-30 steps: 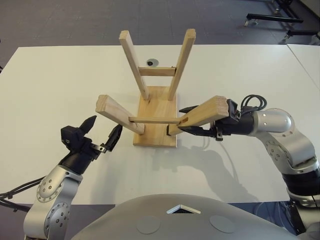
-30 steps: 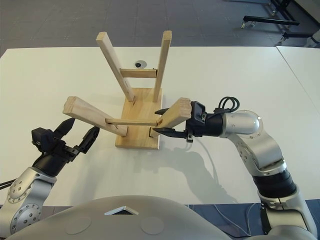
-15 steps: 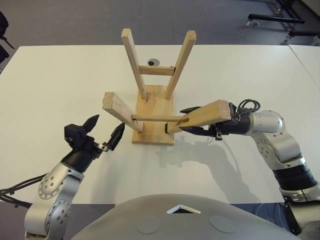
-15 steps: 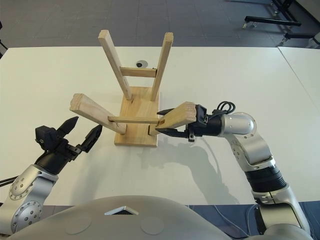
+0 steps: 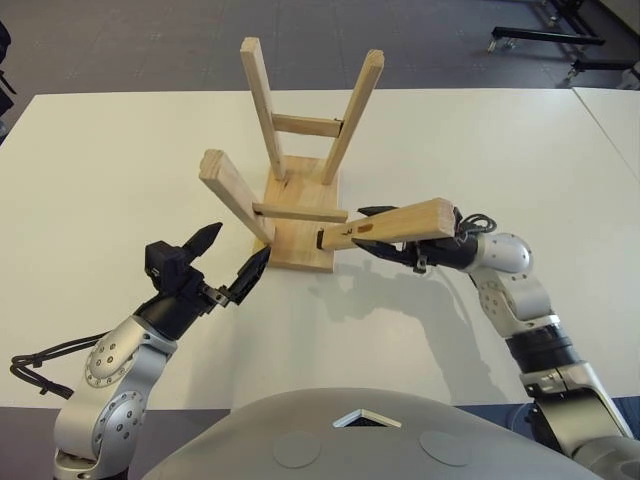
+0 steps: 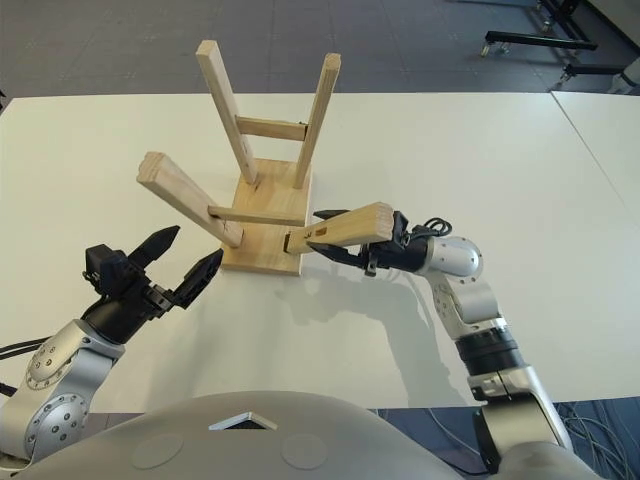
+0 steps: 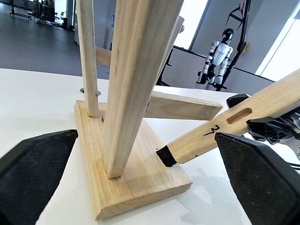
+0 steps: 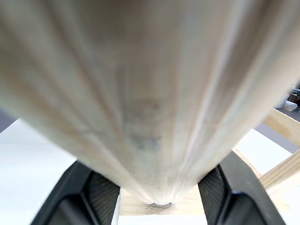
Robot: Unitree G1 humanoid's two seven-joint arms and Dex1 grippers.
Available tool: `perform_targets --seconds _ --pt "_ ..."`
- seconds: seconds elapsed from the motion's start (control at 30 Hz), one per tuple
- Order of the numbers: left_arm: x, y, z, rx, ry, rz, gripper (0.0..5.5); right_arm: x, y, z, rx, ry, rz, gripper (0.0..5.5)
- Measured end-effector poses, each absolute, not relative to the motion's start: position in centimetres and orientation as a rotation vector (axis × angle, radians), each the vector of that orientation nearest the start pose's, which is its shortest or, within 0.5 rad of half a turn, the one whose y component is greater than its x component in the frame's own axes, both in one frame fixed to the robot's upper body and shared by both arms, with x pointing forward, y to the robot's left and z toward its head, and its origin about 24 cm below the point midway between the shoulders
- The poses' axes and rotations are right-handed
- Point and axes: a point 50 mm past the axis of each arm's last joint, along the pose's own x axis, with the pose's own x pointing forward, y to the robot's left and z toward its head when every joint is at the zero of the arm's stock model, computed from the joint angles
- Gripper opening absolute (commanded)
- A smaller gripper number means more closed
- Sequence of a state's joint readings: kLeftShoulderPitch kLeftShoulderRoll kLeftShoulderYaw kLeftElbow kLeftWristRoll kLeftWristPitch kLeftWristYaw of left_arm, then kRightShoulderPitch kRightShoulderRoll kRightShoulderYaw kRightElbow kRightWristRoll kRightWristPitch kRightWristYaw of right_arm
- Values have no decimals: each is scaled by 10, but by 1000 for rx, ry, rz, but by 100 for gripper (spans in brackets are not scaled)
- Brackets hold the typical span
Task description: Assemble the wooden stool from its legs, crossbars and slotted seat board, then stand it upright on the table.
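Illumination: bright, diffuse, from overhead. The white surface [image 5: 120, 150] carries soft shadows of the stool [image 5: 295, 245] and the raised leg [image 5: 400, 222], cast toward the robot. Left wrist view: window [image 7: 197, 18] overexposed. Right wrist view: leg against the lens, blurred.

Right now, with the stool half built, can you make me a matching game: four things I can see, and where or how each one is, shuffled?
Things
1. seat board
2. loose leg
3. left gripper
4. far crossbar

States
A. jaws open, holding nothing
B. lying flat on the table
C. joining two upright legs set in the board
D. clamped in the right gripper, slanting toward the board

Pairs: 1-B, 2-D, 3-A, 4-C
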State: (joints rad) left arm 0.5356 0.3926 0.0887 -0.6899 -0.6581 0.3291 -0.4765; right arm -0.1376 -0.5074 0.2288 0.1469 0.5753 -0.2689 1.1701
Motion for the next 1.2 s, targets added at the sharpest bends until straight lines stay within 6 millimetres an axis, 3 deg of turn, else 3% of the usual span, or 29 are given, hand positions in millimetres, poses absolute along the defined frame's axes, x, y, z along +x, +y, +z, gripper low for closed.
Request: perform_targets --seconds 0.13,0.23,0.3,0.37,0.6,0.67,0.77,0.87,1.03,1.2 --pt "144 178 91 -257 116 -589 540 254 -173 62 41 -191 1352 205" --pt "147 178 93 -247 108 -610 540 260 -198 57 98 -192 1376 205" --pt "148 180 93 -244 116 -610 540 257 -223 61 88 -172 1387 205" --pt "148 180 93 -245 116 -614 540 245 -231 69 50 -172 1391 205" --pt "150 180 92 -247 114 -616 540 172 -213 104 -43 -66 1505 205" --pt "150 181 91 -249 118 -612 540 161 -207 113 -72 -26 1535 205" --pt "151 180 91 -247 114 -612 540 167 -204 118 -101 -7 1510 205" --pt "151 179 90 -249 116 -613 540 187 -194 125 -159 -28 1481 205" --pt "152 185 89 -236 120 -573 540 210 -186 119 -170 -21 1484 205" --pt "153 192 89 -219 110 -518 540 214 -170 115 -162 -8 1487 205"
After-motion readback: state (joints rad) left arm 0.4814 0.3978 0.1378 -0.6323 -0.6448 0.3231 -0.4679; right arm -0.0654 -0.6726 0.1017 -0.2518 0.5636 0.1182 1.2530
